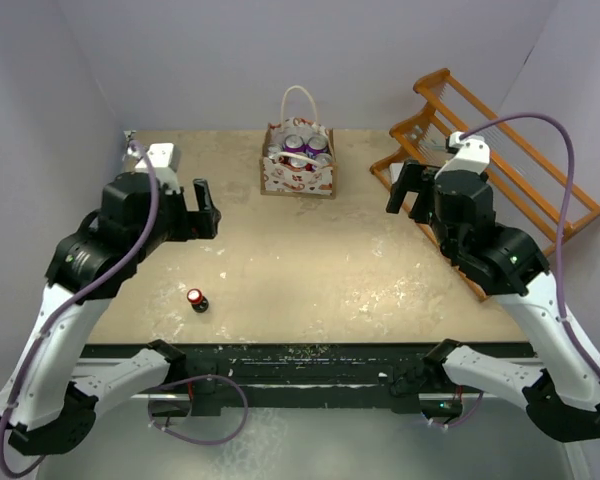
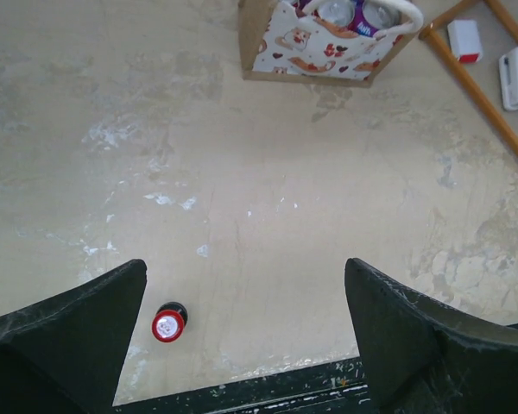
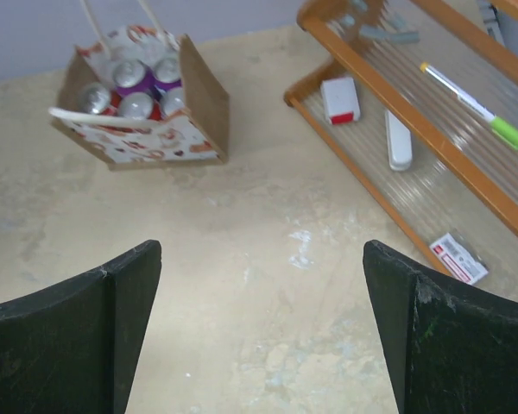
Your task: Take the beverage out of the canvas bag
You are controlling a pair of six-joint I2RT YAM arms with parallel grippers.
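The canvas bag (image 1: 299, 165) stands at the back middle of the table, tan sides, white printed faces, one white handle upright. It holds several cans, purple and red (image 1: 304, 148); it also shows in the left wrist view (image 2: 328, 39) and the right wrist view (image 3: 142, 99). One red-topped can (image 1: 196, 299) stands alone near the front left; it also shows in the left wrist view (image 2: 168, 323). My left gripper (image 1: 204, 208) is open and empty, raised at the left. My right gripper (image 1: 404, 188) is open and empty, raised at the right.
An orange wooden rack (image 1: 500, 170) stands at the right edge. It holds a red-and-white box (image 3: 339, 98), a white bar (image 3: 398, 138), a marker with a green cap (image 3: 475, 103) and a small packet (image 3: 459, 256). Grey walls enclose the table.
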